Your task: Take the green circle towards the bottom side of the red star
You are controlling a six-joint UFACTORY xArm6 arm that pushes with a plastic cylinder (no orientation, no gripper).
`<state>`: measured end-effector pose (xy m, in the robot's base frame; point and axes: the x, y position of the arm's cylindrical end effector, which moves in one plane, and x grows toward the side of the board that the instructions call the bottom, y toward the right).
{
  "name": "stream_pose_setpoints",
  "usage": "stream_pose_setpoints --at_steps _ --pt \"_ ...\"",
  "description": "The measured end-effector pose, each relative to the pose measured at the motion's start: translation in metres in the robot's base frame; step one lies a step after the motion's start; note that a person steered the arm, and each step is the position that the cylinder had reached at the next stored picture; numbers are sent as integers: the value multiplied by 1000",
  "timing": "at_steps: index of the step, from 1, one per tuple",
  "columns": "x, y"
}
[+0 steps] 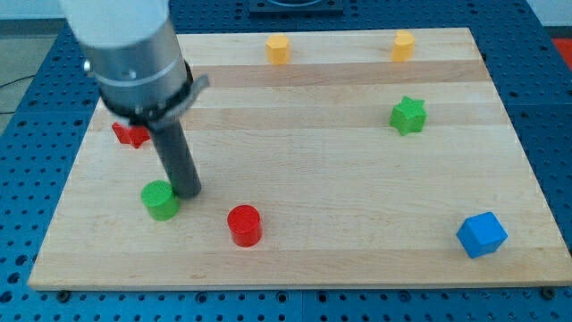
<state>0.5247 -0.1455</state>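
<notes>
My tip (188,191), a bare rod end effector clamping nothing, touches green circle (161,199) at its left; red star (130,134) up-left, so push gently upward

A: What colour is the worktop (295,107)?

B: Pale wood, with lighter and slightly darker bands running from its left edge to its right edge. Around it lies a blue surface (550,134) dotted with small dark holes.

A: And the blocks?

B: By the left edge, a red star (130,135). Toward the bottom edge, a bright green circle (161,199) and a red cylinder (243,224). Along the top edge, two yellow-orange blocks (278,49) (403,45). Toward the right edge, a green star (407,115). Near the bottom right corner, a blue cube (482,234).

A: The rod?

B: The rod (177,161) is dark grey down to my tip (187,192), under a lighter grey, metallic-looking arm housing (130,45).
</notes>
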Motion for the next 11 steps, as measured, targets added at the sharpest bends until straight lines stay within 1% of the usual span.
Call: stream_pose_setpoints --at_steps 1,2,3,4,5,6,7,8,9,10,11 --pt "22 -74" --pt "44 -81" --pt "6 -31" --pt "-57 -158" --pt "-52 -159" --pt "16 -159" --pt "46 -159" --pt "45 -159" --pt "58 -158" --pt "83 -157" --pt "76 -137"
